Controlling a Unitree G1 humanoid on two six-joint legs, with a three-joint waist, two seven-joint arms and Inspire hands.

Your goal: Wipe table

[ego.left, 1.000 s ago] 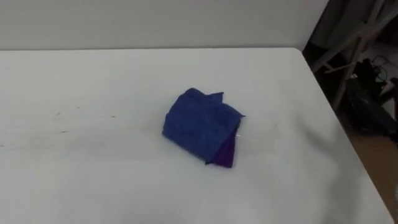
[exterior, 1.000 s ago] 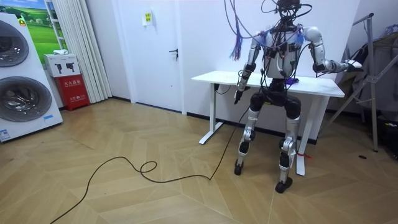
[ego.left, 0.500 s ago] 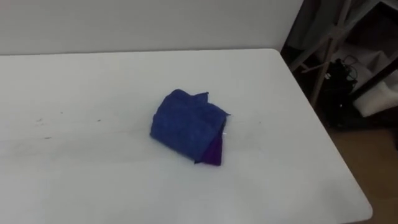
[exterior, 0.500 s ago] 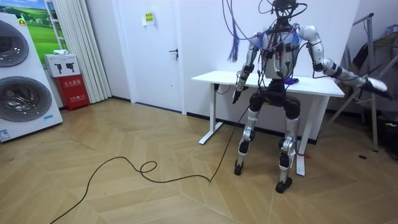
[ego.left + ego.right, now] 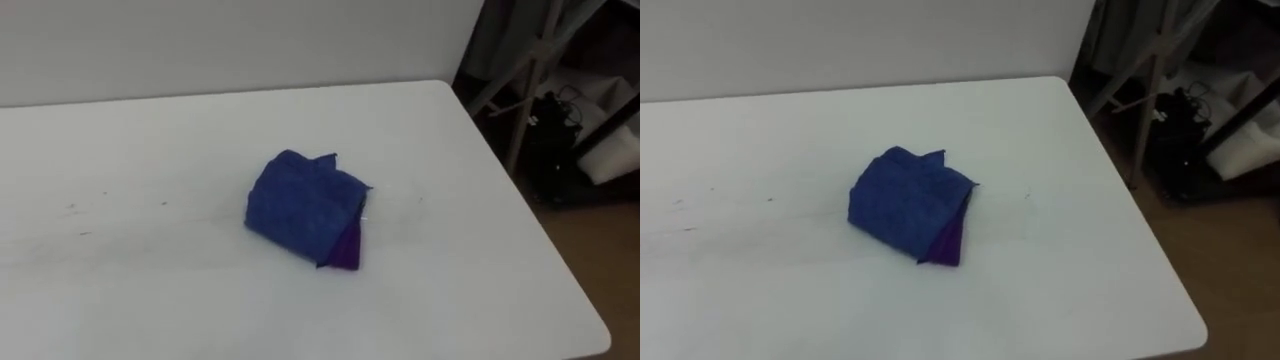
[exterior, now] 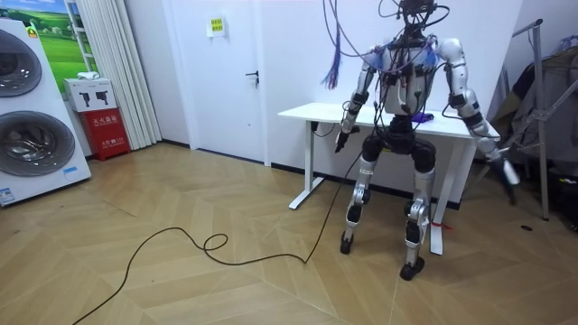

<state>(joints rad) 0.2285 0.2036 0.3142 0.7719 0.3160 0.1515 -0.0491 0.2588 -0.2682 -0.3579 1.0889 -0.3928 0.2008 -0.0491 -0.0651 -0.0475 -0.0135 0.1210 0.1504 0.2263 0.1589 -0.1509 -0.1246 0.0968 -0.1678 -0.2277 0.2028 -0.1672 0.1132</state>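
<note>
The blue cloth lies crumpled on the white tabletop, right of centre, touched by neither hand. A purple layer peeks out under its near edge. Faint marks dot the surface to its left. In the room view the left hand hangs by the table's edge. The right hand, lowered past the far end, is blurred. Its fingers are open, but I cannot tell whether the left hand's fingers are open or closed.
</note>
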